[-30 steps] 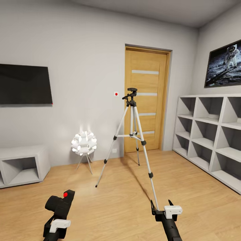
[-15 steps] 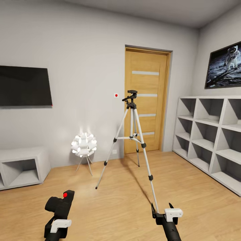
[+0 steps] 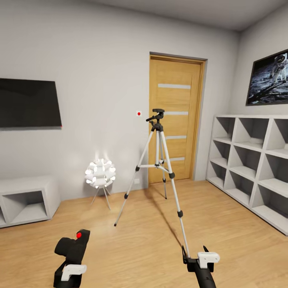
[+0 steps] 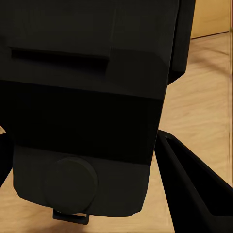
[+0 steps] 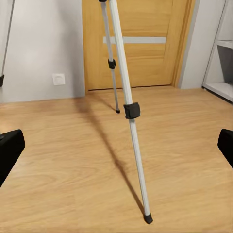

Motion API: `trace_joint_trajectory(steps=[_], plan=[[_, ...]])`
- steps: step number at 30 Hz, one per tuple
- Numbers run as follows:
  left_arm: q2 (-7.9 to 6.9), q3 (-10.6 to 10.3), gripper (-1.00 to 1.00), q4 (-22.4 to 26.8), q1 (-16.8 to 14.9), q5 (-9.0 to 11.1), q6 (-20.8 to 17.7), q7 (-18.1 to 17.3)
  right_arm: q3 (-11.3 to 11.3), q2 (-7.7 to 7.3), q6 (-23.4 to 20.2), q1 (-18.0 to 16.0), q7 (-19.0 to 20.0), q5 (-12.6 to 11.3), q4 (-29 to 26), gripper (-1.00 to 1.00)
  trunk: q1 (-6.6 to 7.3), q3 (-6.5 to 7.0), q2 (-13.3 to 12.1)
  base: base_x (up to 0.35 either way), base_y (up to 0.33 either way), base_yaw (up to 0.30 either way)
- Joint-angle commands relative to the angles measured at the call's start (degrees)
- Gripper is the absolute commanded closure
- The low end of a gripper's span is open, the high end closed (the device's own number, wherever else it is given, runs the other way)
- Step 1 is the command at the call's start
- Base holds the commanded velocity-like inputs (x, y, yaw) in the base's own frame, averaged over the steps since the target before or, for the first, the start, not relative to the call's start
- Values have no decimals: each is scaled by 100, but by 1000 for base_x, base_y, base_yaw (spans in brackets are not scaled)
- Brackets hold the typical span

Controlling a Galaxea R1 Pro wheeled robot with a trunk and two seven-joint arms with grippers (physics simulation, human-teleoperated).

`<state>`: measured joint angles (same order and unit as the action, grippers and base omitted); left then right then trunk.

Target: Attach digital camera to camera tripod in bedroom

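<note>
The camera tripod (image 3: 159, 160) stands in the middle of the wood floor in front of the door, its black pan head (image 3: 157, 115) bare. The digital camera (image 3: 73, 247), black with a red button on top, sits low at the left in my left gripper (image 3: 71, 262), which is shut on it. In the left wrist view the camera body (image 4: 87, 97) looms close, with a finger (image 4: 194, 187) on each side of it. My right gripper (image 3: 195, 252) is open just beside the tripod's nearest foot. The right wrist view looks at that leg (image 5: 129, 109) between both fingertips (image 5: 9, 148).
A wooden door (image 3: 174, 120) is behind the tripod. White cubby shelves (image 3: 256, 160) line the right wall. A white spiky floor lamp (image 3: 100, 173) and a low white cabinet (image 3: 26, 200) stand to the left, under a wall TV (image 3: 28, 103).
The whole head view has drifted a little, so the head camera moved. Both grippers sit slightly lower in the picture; the left one still holds the digital camera.
</note>
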<state>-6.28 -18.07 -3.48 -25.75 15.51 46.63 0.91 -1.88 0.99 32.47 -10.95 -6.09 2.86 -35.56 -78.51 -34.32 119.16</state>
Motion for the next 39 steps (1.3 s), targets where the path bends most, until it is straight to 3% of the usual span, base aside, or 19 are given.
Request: trace_joint_trajectory(steps=[1,7,14,39], plan=[[28,-38,100,-26,-9,43,26,9,-20,-2,10,-4,-57,30,6,-100,24,10,-38,0,0,0],[130,-31,100,-53,-9,49,22,13,-23,-2,199,-4,-59,35,9,-100,155,116,-279,0,0,0],[141,-30,100,-56,-9,49,22,14,-23,-2,374,-4,-74,33,85,-100,309,227,-560,0,0,0],[158,-29,100,-56,-9,49,13,6,-19,-2,392,-4,-240,31,110,-100,858,450,-1562,0,0,0]])
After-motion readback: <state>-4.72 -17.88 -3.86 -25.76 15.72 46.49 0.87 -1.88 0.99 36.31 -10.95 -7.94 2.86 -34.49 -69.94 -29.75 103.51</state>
